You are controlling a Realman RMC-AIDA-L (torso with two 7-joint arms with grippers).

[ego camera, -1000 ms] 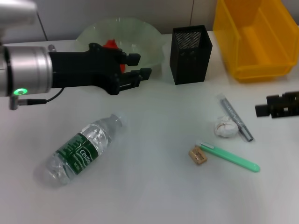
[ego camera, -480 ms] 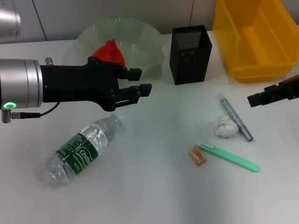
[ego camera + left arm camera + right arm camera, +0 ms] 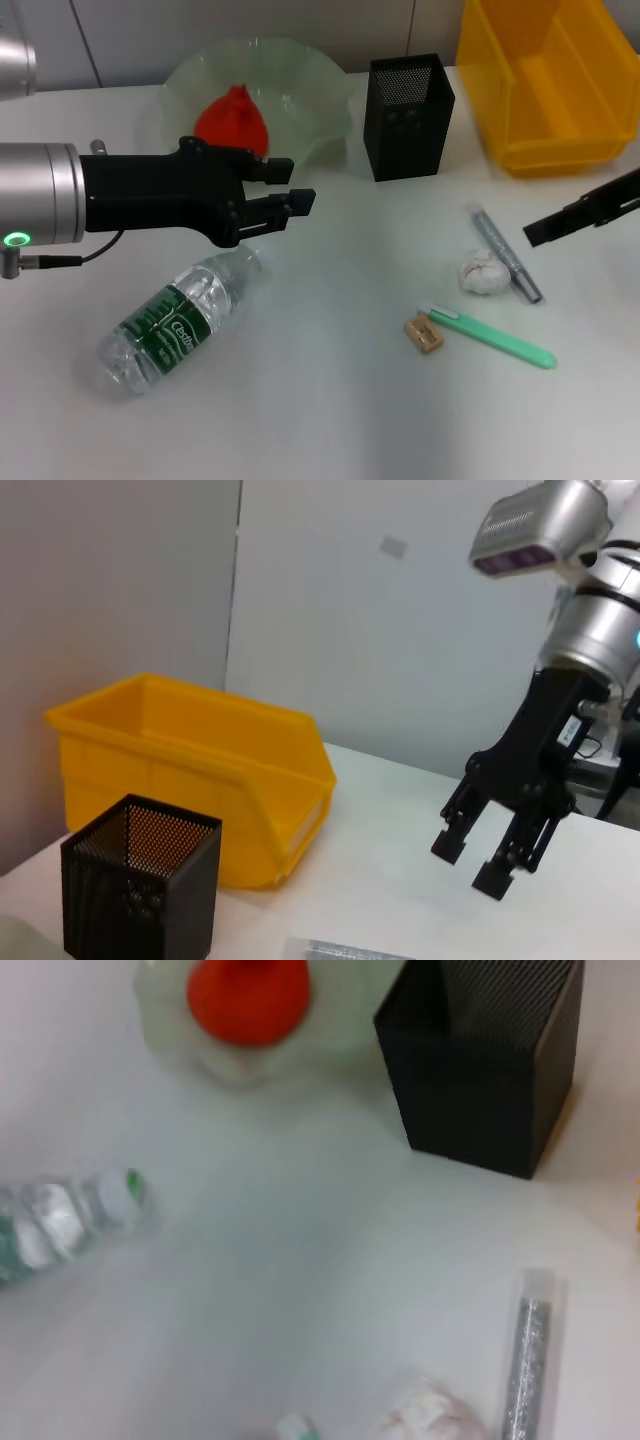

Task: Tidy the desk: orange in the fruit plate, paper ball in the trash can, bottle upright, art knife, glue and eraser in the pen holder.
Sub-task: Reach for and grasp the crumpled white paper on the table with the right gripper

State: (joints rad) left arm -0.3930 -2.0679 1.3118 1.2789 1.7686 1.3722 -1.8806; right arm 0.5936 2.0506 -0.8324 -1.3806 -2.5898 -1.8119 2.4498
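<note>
While you watch the head view, you see the left gripper (image 3: 285, 190) reaching in from the left edge at mid-height, its jaws parted and holding nothing, hovering over the desk (image 3: 330, 400) just below the fruit plate (image 3: 320, 85). The orange (image 3: 231, 115) sits inside that plate at the upper centre-left of the frame. Below the left gripper, in the lower left, the bottle (image 3: 175, 322) lies on its side, its cap end pointing up toward the gripper's fingers.

You find the pen holder (image 3: 407, 117) upright at top centre, just right of the fruit plate, and the trash can (image 3: 545, 80) in the upper right corner. The right gripper (image 3: 485, 855) enters at the right edge at mid-height in the head view; in the left wrist view you see it in the right half, fingers spread apart and empty, hanging above the desk.

At right of centre, the paper ball (image 3: 482, 272) rests touching a silver glitter tube (image 3: 507, 253) that lies slanted beside it. Lower down, the eraser (image 3: 423, 334) sits just beside the near end of a green-handled knife (image 3: 490, 337). In the right wrist view you see the orange at the top, the pen holder at upper right and the glitter tube at lower right.
</note>
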